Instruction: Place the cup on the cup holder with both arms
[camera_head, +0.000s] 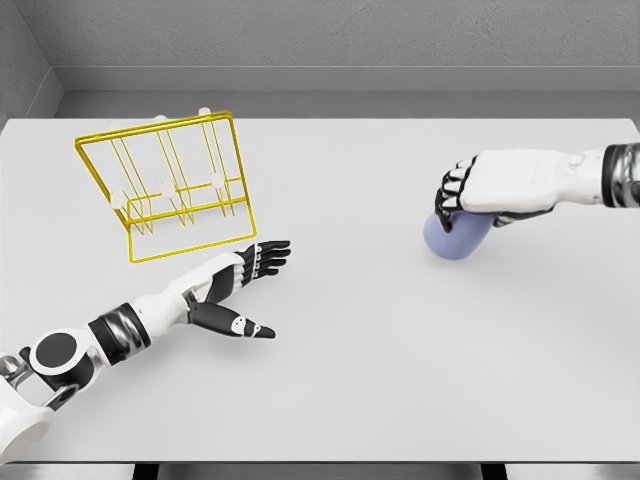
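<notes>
A pale blue cup (457, 236) stands upright on the white table (350, 360), right of the middle. My right hand (452, 200) covers its top, fingers curled down over the cup's left side. A yellow wire cup holder (170, 185) with white-tipped pegs stands at the left, tilted back. My left hand (258, 272) lies open just off the holder's front right corner, fingers stretched toward the right and the thumb spread downward, holding nothing.
Grey walls close off the far side and the left. The table's front edge runs along the bottom of the view, with my left forearm (120, 335) low above it.
</notes>
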